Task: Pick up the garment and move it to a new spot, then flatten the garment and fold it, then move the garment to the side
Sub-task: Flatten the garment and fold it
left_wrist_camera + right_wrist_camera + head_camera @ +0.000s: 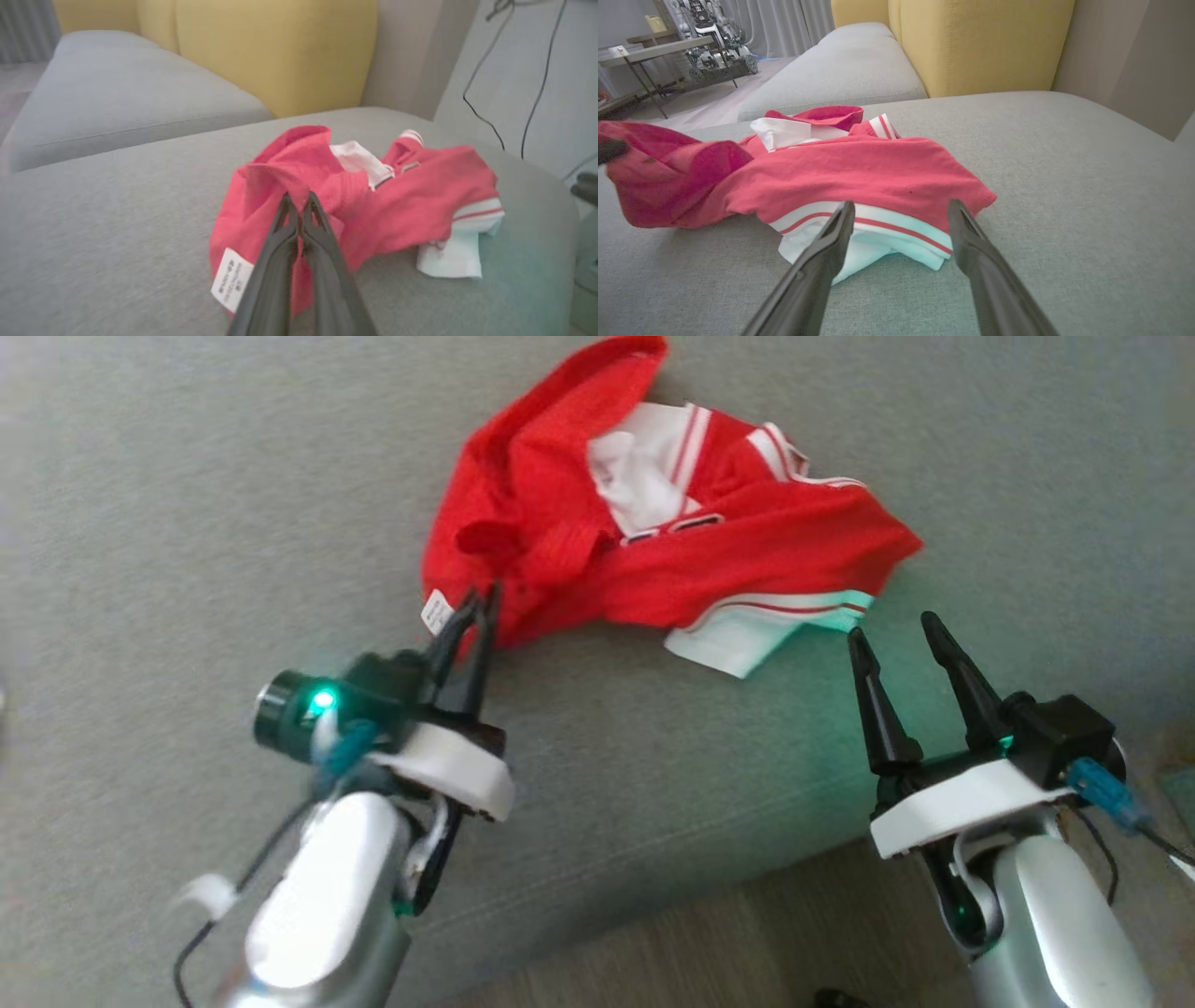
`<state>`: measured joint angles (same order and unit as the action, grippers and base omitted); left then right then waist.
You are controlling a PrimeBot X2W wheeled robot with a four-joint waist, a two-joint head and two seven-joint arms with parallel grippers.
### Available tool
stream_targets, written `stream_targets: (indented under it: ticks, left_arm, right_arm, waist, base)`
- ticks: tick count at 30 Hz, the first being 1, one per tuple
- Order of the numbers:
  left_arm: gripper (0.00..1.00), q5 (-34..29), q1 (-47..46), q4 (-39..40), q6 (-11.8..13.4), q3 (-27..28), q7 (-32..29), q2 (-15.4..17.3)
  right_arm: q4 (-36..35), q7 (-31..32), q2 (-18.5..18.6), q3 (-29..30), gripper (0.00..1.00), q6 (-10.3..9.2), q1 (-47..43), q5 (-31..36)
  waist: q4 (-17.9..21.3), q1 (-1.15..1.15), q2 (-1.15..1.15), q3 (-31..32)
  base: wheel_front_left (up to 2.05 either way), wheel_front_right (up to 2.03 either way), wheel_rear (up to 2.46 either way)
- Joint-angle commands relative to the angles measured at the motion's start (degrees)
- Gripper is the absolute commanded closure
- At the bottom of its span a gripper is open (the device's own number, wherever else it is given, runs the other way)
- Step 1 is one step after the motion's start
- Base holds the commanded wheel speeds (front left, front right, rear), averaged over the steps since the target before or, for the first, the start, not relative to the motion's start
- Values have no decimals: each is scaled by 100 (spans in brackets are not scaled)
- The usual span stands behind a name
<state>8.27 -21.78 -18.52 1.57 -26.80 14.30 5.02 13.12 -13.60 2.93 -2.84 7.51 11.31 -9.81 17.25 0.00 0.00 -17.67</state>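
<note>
Left fingers (275, 254) pinch the red garment (551, 513) on a grey, yellow-backed sofa (187, 485); right fingers (878, 709) gape wide.

You see red-and-white garment (653, 541) crumpled on grey cushion (187, 523). Your left gripper (481, 595): fingers pinched together on garment's lower-left edge, beside white tag (436, 612). Your right gripper (892, 627): fingers spread, just beside white hem (747, 639).

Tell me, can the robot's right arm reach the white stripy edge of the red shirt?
Probably yes. The right gripper hovers open just short of the white striped hem, with only bare sofa cushion between them.
</note>
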Motion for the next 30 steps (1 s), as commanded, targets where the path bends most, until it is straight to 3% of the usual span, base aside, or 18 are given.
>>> stream_targets:
  ticks: [1, 6, 11, 17, 18, 19, 20, 24, 30]
  left_arm:
    - [100, 135, 52, 313, -20, 315, 70, 11]
    - [100, 860, 411, 726, -18, 1178, 70, -111]
    - [100, 1270, 618, 392, -3, 1815, 70, -158]
    - [100, 1348, 819, -227, 5, 2395, 70, -183]
    - [91, 1338, 829, -310, -9, 2439, 70, -186]
    - [64, 1322, 825, -383, -21, 2484, 70, -188]
    - [0, 1301, 818, -476, -43, 2508, 70, -191]
    - [0, 1176, 739, -581, -99, 2645, 70, -199]
    - [0, 1038, 858, -87, -224, 2772, 70, -209]
  right_arm:
    - [-151, 28, -5, -80, 0, -2, 94, 54]
    - [-138, 157, -5, -41, 0, -2, 66, 175]
    - [-146, 297, -5, -133, 0, -2, 61, 238]
    - [-155, 457, -5, -192, 0, -2, -4, 299]
    - [-155, 478, -5, -193, 0, -2, -21, 307]
    - [-154, 495, -5, -191, 0, -2, -39, 310]
    - [-148, 507, -5, -187, 0, -2, -53, 309]
    - [-109, 521, -5, -126, 0, -2, -120, 262]
    - [82, 477, -5, 97, 0, -2, -223, 137]
  waist:
    - [-244, 0, 0, 156]
    - [-705, 0, 0, 362]
    - [-980, 0, 0, 498]
    - [-1058, 0, 0, 565]
    - [-1051, 0, 0, 564]
    - [-1043, 0, 0, 563]
    - [-1034, 0, 0, 561]
    - [-984, 0, 0, 556]
    - [-905, 0, 0, 620]
  base:
    - [0, 0, 0]
    - [0, 0, 0]
    - [0, 0, 0]
    - [0, 0, 0]
    - [0, 0, 0]
    - [0, 0, 0]
    - [0, 0, 0]
    - [0, 0, 0]
    - [0, 0, 0]
